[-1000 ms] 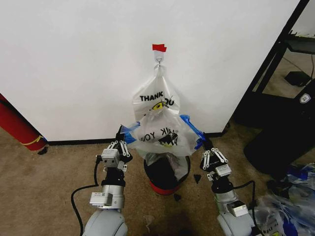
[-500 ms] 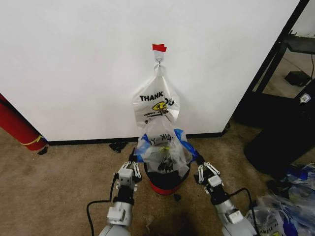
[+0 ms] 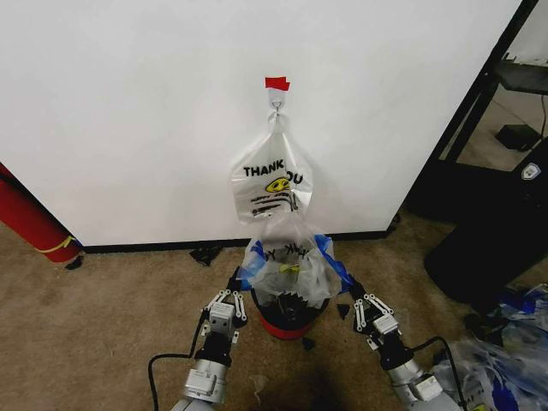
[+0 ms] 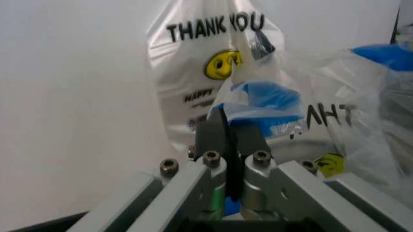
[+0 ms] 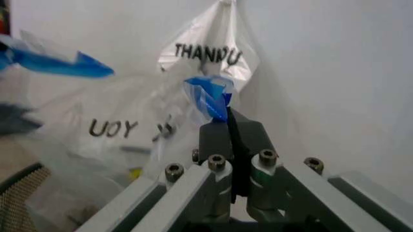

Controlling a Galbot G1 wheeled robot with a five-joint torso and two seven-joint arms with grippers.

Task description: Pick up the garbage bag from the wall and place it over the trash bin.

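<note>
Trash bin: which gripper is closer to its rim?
Left. The left gripper sits against the trash bin; the right gripper is slightly off it. Both grip the garbage bag.

trash bin (image 3: 287, 317): the garbage bag (image 3: 291, 264) drapes over its top, front of the rim and dark opening still visible above the red base
smaller print on the hanging bag (image 3: 271, 181): HAPPY, the lines below it too tiny to read

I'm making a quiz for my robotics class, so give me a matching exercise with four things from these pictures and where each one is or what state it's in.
Things:
1. garbage bag
2. trash bin
3. THANK YOU bag
4. red tape

States:
A. stuck to the wall above the hook
B. hanging from the wall hook
C. on the carpet, red base
D. pinched on both sides by the left gripper and right gripper

Pairs: 1-D, 2-C, 3-B, 4-A
</note>
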